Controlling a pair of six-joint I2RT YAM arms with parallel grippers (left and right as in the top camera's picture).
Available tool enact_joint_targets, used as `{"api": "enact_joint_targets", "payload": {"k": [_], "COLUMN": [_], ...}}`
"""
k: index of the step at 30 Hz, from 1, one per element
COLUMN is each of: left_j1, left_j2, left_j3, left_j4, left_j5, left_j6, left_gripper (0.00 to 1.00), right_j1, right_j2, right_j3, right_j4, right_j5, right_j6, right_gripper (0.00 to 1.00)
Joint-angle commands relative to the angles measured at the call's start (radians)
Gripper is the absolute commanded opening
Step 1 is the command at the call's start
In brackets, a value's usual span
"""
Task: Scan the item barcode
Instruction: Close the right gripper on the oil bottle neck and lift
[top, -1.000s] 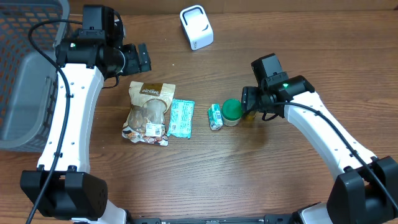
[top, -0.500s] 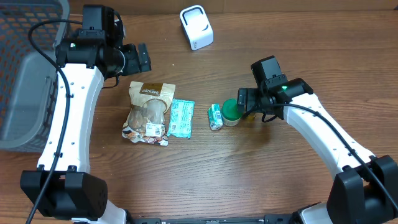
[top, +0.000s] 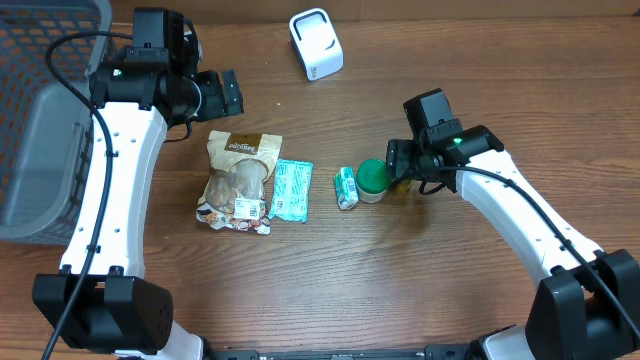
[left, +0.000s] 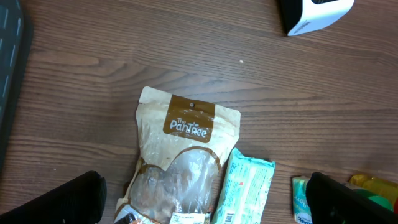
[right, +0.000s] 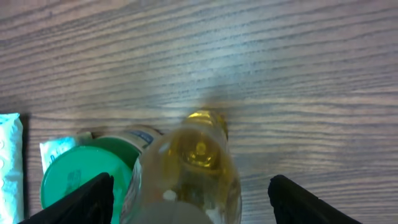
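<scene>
A white barcode scanner stands at the back of the table, and its corner also shows in the left wrist view. A small bottle of yellow liquid stands upright between the fingers of my right gripper. The jaws are open, with a clear gap on the bottle's right side. From overhead the right gripper covers most of the bottle. My left gripper hangs open above the brown snack bag and holds nothing.
A green-lidded jar touches the bottle's left side. Beside it lie a small teal packet, a teal wrapper and the snack bag. A grey basket fills the far left.
My right gripper shifted slightly left toward the jar, then came back, and its jaws widened and narrowed around the bottle. The left arm has not moved.
</scene>
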Motion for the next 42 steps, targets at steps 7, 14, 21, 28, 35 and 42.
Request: {"api": "enact_joint_targets", "payload": {"k": [7,14,21,28,35,42], "left_j1": [0.003,0.003,0.003,0.003,0.003,0.003], "left_j2": [0.002,0.002,0.002,0.002,0.002,0.002], "left_j3": [0.014,0.014,0.014,0.014,0.014,0.014], "left_j4": [-0.002,-0.002,-0.002,-0.003,-0.002,-0.003], "left_j5": [0.014,0.014,0.014,0.014,0.014,0.014], "left_j6": [0.029,0.029,0.029,0.029,0.029,0.029], "left_gripper": [1.00,0.99,1.00,1.00,1.00,1.00], "right_j1": [-0.001,0.000,0.000,-0.001,-0.011,-0.076], "right_j2": [0.007,0.007,0.016,0.016,0.015,-0.039], "right_j3": [-0.006,-0.007,-0.007,-0.007,0.007,0.129], "right_j4": [0.036,0.018,0.014,0.013,0.003,-0.126], "right_j5": [0.029,0.029,0.029,0.029,0.030,0.016], "right_j6": [0.003,0.003,0.003,0.003,0.003,0.003], "right_gripper": [0.67,0.63,0.55,0.45,0.33,0.32]}}
